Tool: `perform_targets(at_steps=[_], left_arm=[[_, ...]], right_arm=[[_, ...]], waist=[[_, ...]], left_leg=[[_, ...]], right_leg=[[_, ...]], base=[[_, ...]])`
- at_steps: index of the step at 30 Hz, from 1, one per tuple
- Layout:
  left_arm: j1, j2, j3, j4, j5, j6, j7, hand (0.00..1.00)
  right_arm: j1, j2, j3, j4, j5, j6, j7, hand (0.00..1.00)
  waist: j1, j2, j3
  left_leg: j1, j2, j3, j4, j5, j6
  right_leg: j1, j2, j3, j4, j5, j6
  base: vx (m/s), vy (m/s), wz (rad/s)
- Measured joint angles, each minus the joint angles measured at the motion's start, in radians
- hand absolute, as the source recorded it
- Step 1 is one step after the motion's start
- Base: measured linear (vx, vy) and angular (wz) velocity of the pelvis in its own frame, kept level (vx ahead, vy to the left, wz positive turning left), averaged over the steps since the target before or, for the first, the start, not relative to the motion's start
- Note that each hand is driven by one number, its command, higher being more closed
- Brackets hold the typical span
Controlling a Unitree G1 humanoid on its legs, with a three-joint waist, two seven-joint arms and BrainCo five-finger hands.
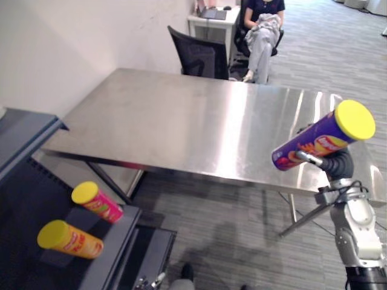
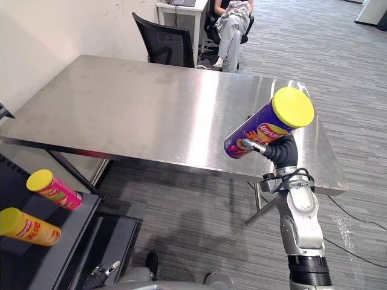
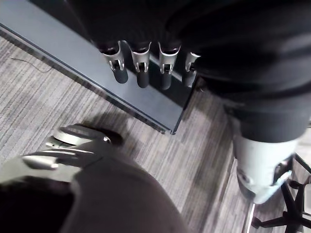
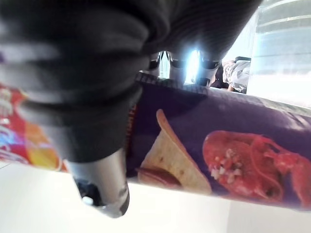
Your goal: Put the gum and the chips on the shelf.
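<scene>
A purple chips can [image 1: 314,144] with a yellow lid is held tilted in the air above the steel table's [image 1: 181,121] front right edge. My right hand [image 2: 279,151] is shut on it from below, and its dark cover and thumb wrap the can [image 4: 233,160] in the right wrist view. At the lower left, a pink can [image 1: 97,202] and a yellow-orange can [image 1: 69,238], both yellow-lidded, stand upright on the dark shelf [image 1: 115,241]. My left hand [image 3: 141,60] hangs low by the shelf's base with its fingers straight, holding nothing.
A black office chair [image 1: 193,54] stands at the table's far side. Beyond it a person [image 1: 263,36] sits by a white desk [image 1: 211,21]. Grey carpet runs between the table and the shelf.
</scene>
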Motion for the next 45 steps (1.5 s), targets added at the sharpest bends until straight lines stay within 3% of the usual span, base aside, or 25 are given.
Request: perform_targets(at_steps=[8, 12, 13, 14, 16, 17, 18, 19, 20, 21, 22, 23, 26, 28, 32, 33, 35, 39, 41, 45], left_arm=[[0.01, -0.014, 0.011, 0.001, -0.009, -0.003, -0.001, 0.0], [0.025, -0.023, 0.031, 0.001, -0.049, -0.031, -0.008, 0.0], [0.029, -0.026, 0.031, 0.0, -0.049, -0.034, -0.009, 0.0], [0.029, -0.029, 0.031, 0.0, -0.049, -0.034, -0.012, 0.0], [0.018, -0.033, 0.041, 0.001, -0.048, -0.039, -0.021, 0.0], [0.014, -0.037, 0.042, 0.001, -0.047, -0.048, -0.028, 0.0], [0.026, -0.051, 0.032, -0.004, -0.048, -0.051, -0.031, 0.0], [0.029, -0.049, 0.026, -0.01, -0.048, -0.054, -0.032, 0.0], [0.027, -0.044, 0.029, -0.016, -0.048, -0.061, -0.036, 0.0], [0.015, -0.039, 0.061, -0.005, -0.047, -0.068, -0.038, 0.0], [0.022, -0.039, 0.07, -0.004, -0.047, -0.07, -0.038, 0.0], [0.042, -0.047, 0.077, 0.01, -0.046, -0.073, -0.039, 0.0], [0.09, -0.07, 0.081, 0.056, -0.048, -0.079, -0.04, 0.0], [0.104, -0.083, 0.09, 0.084, -0.051, -0.078, -0.043, 0.0], [0.113, -0.095, 0.102, 0.108, -0.048, -0.084, -0.05, 0.0], [0.115, -0.093, 0.099, 0.108, -0.045, -0.091, -0.049, 0.0], [0.116, -0.089, 0.092, 0.108, -0.045, -0.095, -0.046, 0.0], [0.126, -0.058, 0.063, 0.07, -0.045, -0.086, -0.03, 0.0], [0.125, -0.05, 0.059, 0.029, -0.05, -0.073, -0.028, 0.0], [0.125, -0.042, 0.061, 0.021, -0.053, -0.066, -0.028, 0.0]], right_arm=[[0.008, 0.0, 0.01, -0.045, -0.005, -0.007, 0.023, 1.0], [0.008, 0.001, 0.058, -0.048, -0.003, -0.007, 0.07, 1.0], [0.008, 0.001, 0.075, -0.048, -0.002, -0.008, 0.085, 1.0], [0.008, 0.0, 0.084, -0.048, -0.002, -0.008, 0.1, 1.0], [0.005, -0.009, 0.071, -0.047, -0.002, -0.019, 0.107, 1.0], [0.0, -0.023, 0.038, -0.041, -0.002, -0.025, 0.105, 1.0], [-0.002, -0.038, 0.015, -0.036, -0.001, -0.028, 0.095, 1.0], [0.001, -0.044, 0.001, -0.029, -0.001, -0.028, 0.095, 1.0], [0.002, -0.049, -0.017, -0.023, -0.001, -0.028, 0.095, 1.0], [0.005, -0.057, -0.063, -0.022, 0.002, -0.033, 0.1, 1.0], [-0.003, -0.054, -0.071, -0.017, 0.004, -0.034, 0.099, 1.0], [-0.004, -0.056, -0.083, -0.016, 0.011, -0.035, 0.096, 1.0], [0.001, -0.058, -0.09, 0.001, 0.012, -0.037, 0.086, 1.0], [0.001, -0.058, -0.09, 0.003, 0.011, -0.036, 0.079, 1.0], [-0.009, -0.051, -0.091, 0.01, 0.007, -0.036, 0.032, 1.0], [-0.015, -0.051, -0.091, 0.012, 0.005, -0.035, 0.018, 1.0], [-0.02, -0.043, -0.105, 0.019, 0.003, -0.034, 0.009, 1.0], [-0.021, -0.012, -0.119, 0.061, 0.0, -0.034, 0.008, 1.0], [-0.019, 0.009, -0.116, 0.062, -0.002, -0.035, 0.017, 1.0], [0.002, 0.03, -0.116, 0.062, -0.029, -0.036, 0.02, 1.0]], waist=[[0.015, 0.022, 0.027], [0.027, 0.029, 0.032], [0.036, 0.035, 0.034], [0.037, 0.04, 0.034], [0.014, 0.023, 0.025], [0.012, 0.052, 0.025], [0.011, 0.077, 0.024], [0.006, 0.074, 0.021], [-0.007, 0.035, -0.001], [-0.034, 0.022, -0.001], [-0.027, 0.03, -0.005], [-0.019, 0.025, -0.005], [-0.027, 0.042, -0.017], [-0.028, 0.046, -0.02], [-0.021, 0.063, -0.041], [-0.023, 0.062, -0.043], [-0.024, 0.061, -0.043], [-0.025, 0.028, -0.052], [-0.021, 0.018, -0.051], [-0.008, -0.004, -0.055]], left_leg=[[-0.018, 0.032, -0.025, 0.036, -0.009, -0.011], [-0.038, 0.054, -0.021, 0.067, -0.017, -0.01], [-0.045, 0.061, -0.006, 0.072, -0.035, 0.019], [-0.053, 0.08, 0.065, 0.07, -0.073, 0.091], [-0.079, 0.121, 0.214, 0.125, -0.118, 0.173], [-0.131, 0.175, 0.308, 0.306, -0.105, 0.208], [-0.156, 0.188, 0.377, 0.358, -0.037, 0.22], [-0.155, 0.16, 0.371, 0.317, 0.013, 0.205], [-0.125, 0.079, 0.327, 0.152, 0.121, 0.17], [-0.112, 0.07, 0.366, 0.198, 0.047, 0.205], [-0.094, 0.092, 0.406, 0.269, -0.004, 0.197], [-0.043, 0.127, 0.455, 0.329, -0.053, 0.161], [0.084, 0.191, 0.484, 0.314, -0.053, 0.119], [0.13, 0.204, 0.495, 0.263, -0.032, 0.09], [0.198, 0.152, 0.533, 0.015, -0.024, 0.035], [0.216, 0.133, 0.551, -0.054, -0.023, 0.0], [0.245, 0.107, 0.562, -0.12, -0.035, -0.022], [0.264, 0.041, 0.561, -0.173, -0.042, -0.03], [0.26, 0.022, 0.561, -0.172, -0.073, -0.014], [0.243, -0.002, 0.558, -0.16, -0.112, 0.006]], right_leg=[[-0.004, 0.023, -0.01, 0.041, -0.016, -0.022], [-0.003, 0.044, -0.015, 0.048, -0.026, -0.032], [-0.002, 0.056, -0.021, 0.049, -0.027, -0.036], [-0.001, 0.057, -0.03, 0.039, -0.022, -0.04], [0.015, 0.033, -0.1, -0.02, 0.012, -0.067], [0.011, 0.028, -0.164, 0.019, 0.008, -0.072], [-0.019, 0.014, -0.202, 0.126, -0.033, -0.088], [-0.031, 0.001, -0.2, 0.134, -0.068, -0.093], [-0.042, -0.001, -0.188, 0.065, -0.075, -0.109], [-0.023, -0.04, -0.263, 0.036, -0.039, -0.099], [-0.017, -0.05, -0.288, 0.038, -0.037, -0.097], [-0.004, -0.073, -0.336, 0.043, -0.035, -0.093], [0.015, -0.093, -0.454, 0.013, -0.024, -0.079], [0.008, -0.097, -0.509, -0.003, -0.013, -0.067], [-0.031, -0.117, -0.582, 0.003, 0.035, -0.059], [-0.046, -0.133, -0.592, 0.03, 0.043, -0.059], [-0.057, -0.158, -0.59, 0.064, 0.059, -0.053], [-0.057, -0.214, -0.563, 0.075, 0.113, -0.034], [-0.056, -0.223, -0.538, 0.051, 0.161, -0.03], [-0.056, -0.236, -0.509, 0.011, 0.198, -0.019]], base=[[-0.04, -0.034, 0.03], [0.0, -0.056, 0.01], [-0.01, -0.111, 0.14], [0.01, -0.129, 0.27], [0.01, -0.08, 0.93], [0.0, -0.049, 1.5], [-0.01, -0.021, 1.38], [-0.11, -0.09, 1.61], [-0.14, -0.09, 2.21], [-0.18, -0.13, 2.09], [-0.1, -0.117, 1.96], [-0.11, -0.091, 1.41], [-0.1, 0.016, 1.32], [-0.13, 0.11, 1.0], [-0.12, 0.221, 0.59], [-0.11, 0.33, 0.33], [-0.06, 0.307, 0.24], [-0.09, 0.225, 0.22], [-0.12, 0.17, 0.09], [-0.09, 0.098, -0.01]])
